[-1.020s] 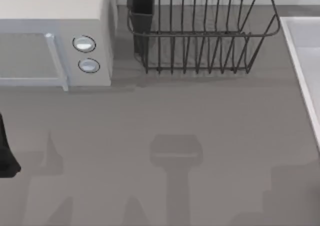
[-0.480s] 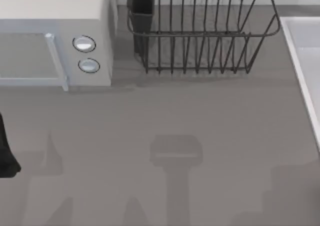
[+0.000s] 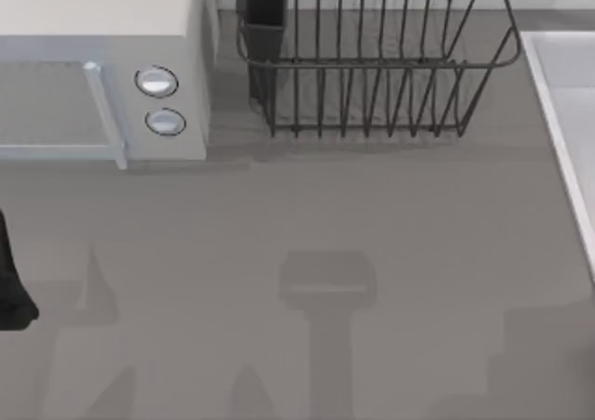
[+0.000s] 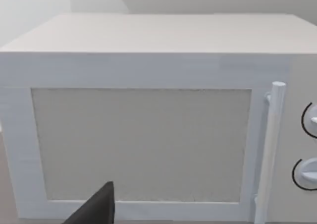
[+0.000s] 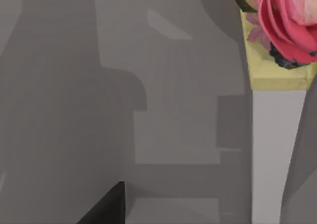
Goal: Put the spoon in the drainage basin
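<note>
Parked, left end effector (image 4: pixel 98 209) facing boxy white microwave (image 4: pixel 148 135), right end effector (image 5: pixel 108 205) above grey bench (image 5: pixel 59 110) near pink-red flowers in yellow and white pot, pale straight-rimmed drainage basin (image 3: pixel 547 95) well apart from left end effector, neither opening possible to tell.

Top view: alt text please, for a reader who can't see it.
A grey table seen from above, with a white microwave at the back left, a dark wire dish rack beside it, and the pale drainage basin at the right edge. The left arm is parked at the left edge.
</note>
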Controlling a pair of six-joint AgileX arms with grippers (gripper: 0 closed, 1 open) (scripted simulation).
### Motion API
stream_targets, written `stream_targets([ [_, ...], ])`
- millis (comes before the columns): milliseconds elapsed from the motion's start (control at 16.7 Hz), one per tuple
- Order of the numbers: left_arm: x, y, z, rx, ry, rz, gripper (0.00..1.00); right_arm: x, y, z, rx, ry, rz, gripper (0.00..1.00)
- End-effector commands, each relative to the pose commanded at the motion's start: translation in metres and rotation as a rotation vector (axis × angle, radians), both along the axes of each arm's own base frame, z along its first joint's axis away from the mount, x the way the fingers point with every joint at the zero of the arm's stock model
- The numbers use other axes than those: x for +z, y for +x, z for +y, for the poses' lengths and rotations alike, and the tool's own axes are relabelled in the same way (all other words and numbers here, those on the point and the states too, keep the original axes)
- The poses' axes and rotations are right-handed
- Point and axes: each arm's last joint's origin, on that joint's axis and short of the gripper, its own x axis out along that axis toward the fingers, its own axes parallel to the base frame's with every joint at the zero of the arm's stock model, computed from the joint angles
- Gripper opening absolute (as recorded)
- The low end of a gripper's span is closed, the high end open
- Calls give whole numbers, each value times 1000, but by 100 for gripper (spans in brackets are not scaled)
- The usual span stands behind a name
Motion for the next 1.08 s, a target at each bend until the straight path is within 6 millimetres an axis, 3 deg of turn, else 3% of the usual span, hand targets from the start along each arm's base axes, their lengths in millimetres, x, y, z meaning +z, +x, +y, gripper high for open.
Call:
stream_targets([
  [120,0,0,0,0,0,0,100,0,0,0,0,0,0,0],
  [180,0,0,0,0,0,0,100,22,1,0,-4,11,-26,0],
  [420,0,0,0,0,0,0,100,38,6,-2,-4,11,-30,0],
  [900,0,0,0,0,0,0,100,116,2,0,-4,13,-18,0],
  [1080,0,0,0,0,0,0,100,122,1,0,-4,11,-26,0],
])
